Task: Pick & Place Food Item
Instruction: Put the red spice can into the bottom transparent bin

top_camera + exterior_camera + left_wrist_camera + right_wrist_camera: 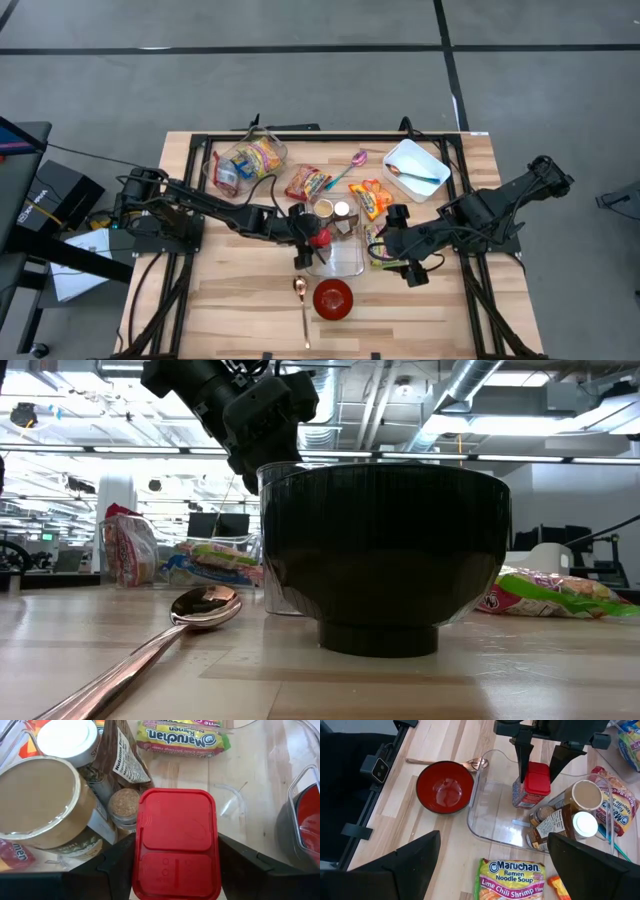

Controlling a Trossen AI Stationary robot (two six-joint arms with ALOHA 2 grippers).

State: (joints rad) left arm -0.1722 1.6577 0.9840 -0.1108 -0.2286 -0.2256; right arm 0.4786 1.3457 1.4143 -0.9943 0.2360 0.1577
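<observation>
Two robot arms met over a clear tray [485,827]: the left gripper [538,757] grasped a red-capped container [534,785], the right gripper [410,262] gaped beside it.

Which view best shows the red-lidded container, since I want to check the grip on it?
The left wrist view: the red-lidded container fills the frame between the left claw fingers. The right wrist view shows it upright in the clear bin, fingers either side. The high view shows a small red spot; the low view hides it behind the bowl.
</observation>
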